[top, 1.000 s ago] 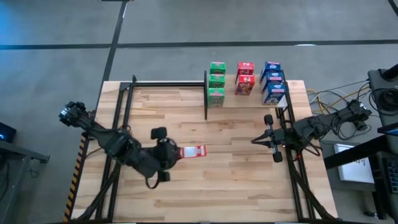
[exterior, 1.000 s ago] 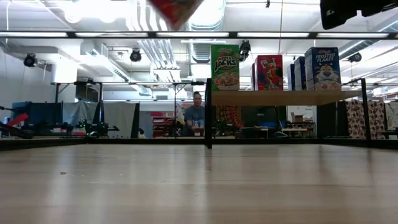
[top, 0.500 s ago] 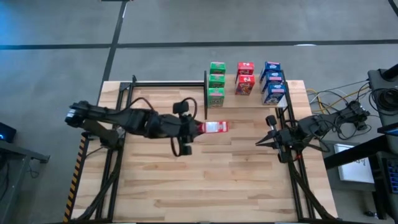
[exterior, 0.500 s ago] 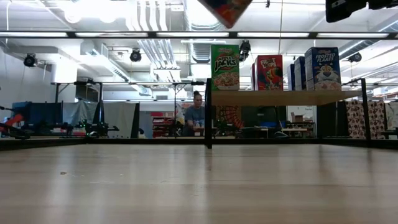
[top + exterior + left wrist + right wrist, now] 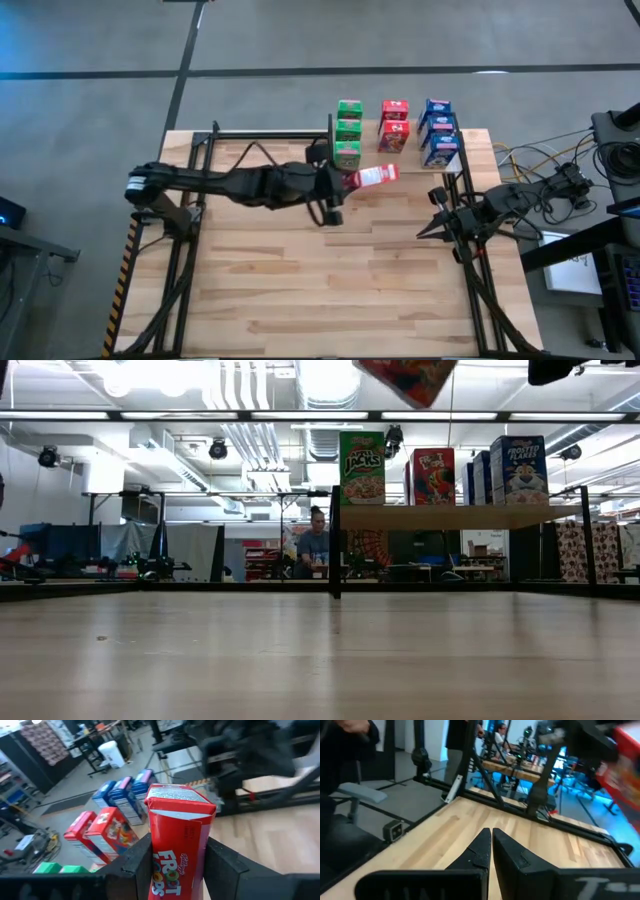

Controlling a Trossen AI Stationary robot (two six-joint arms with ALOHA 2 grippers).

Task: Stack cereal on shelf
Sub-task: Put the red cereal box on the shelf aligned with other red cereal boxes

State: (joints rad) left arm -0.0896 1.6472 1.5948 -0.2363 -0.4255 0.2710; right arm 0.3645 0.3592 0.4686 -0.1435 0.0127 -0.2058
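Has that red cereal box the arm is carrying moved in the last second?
Yes. In the high view the red cereal box, held in the left gripper, has travelled from mid-table toward the shelf, now just beside the green boxes.

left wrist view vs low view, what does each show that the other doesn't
Only the left wrist view shows the left gripper shut on the red cereal box, with two red boxes to its left. Only the low view shows the shelf edge-on, the green box front and a seated person behind. Both show the held red box, the shelved red boxes and blue boxes.
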